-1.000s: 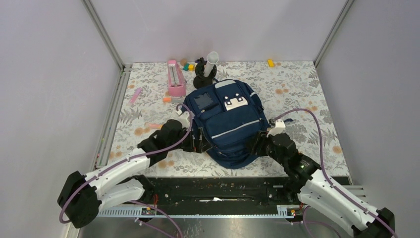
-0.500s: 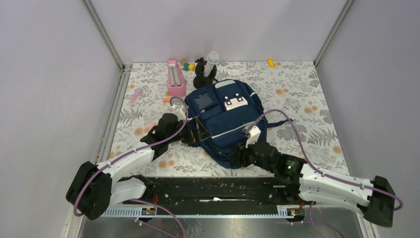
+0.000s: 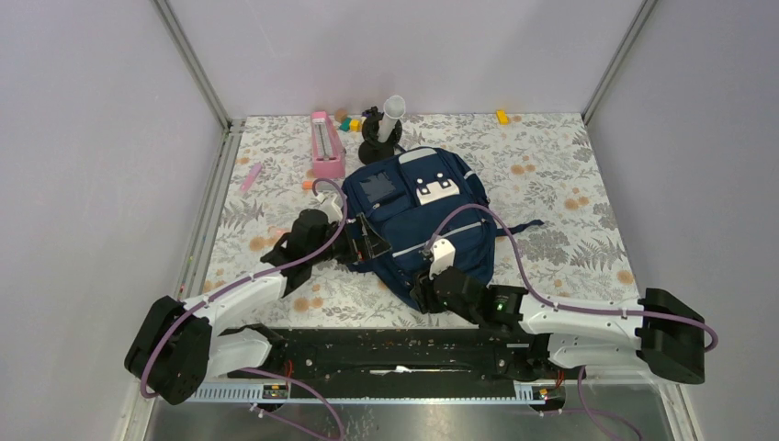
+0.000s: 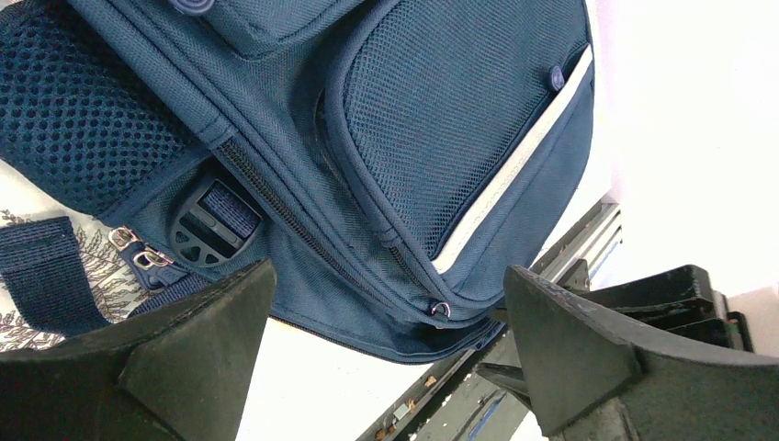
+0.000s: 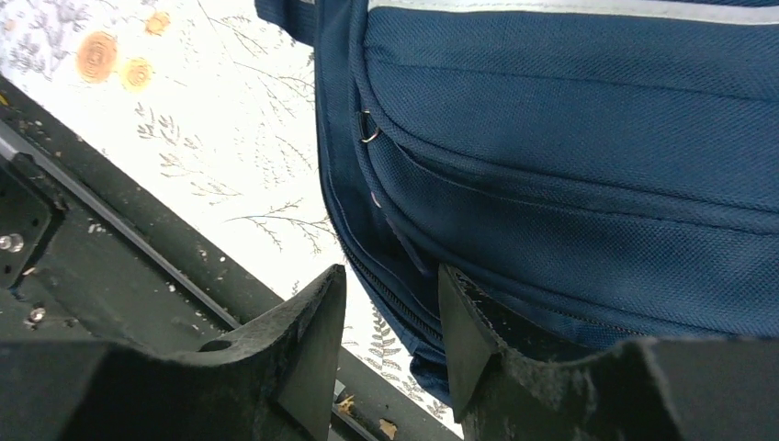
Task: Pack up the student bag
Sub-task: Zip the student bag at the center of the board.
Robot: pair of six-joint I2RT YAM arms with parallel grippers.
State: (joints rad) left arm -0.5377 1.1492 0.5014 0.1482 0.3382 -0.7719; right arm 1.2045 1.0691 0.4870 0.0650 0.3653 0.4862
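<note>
Navy student bag (image 3: 418, 230) on the tabletop (image 3: 570, 165); left claw (image 4: 388, 271) wide open beside it; right claw (image 5: 392, 276) half-closed, grip unclear.

The student bag (image 3: 418, 225) lies front-up on the floral table (image 3: 551, 156), with the left gripper (image 3: 361, 241) at its left side, the right gripper (image 3: 421, 294) at its near edge, and a pink box (image 3: 325, 145) beyond.

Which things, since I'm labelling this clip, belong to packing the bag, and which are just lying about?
In the job:
student bag
left tool, open at the bag's side
right tool, at the bag's near edge

Lying about, untouched:
pink box
black stand with white tube
yellow block
pink stick
small coloured blocks
</note>
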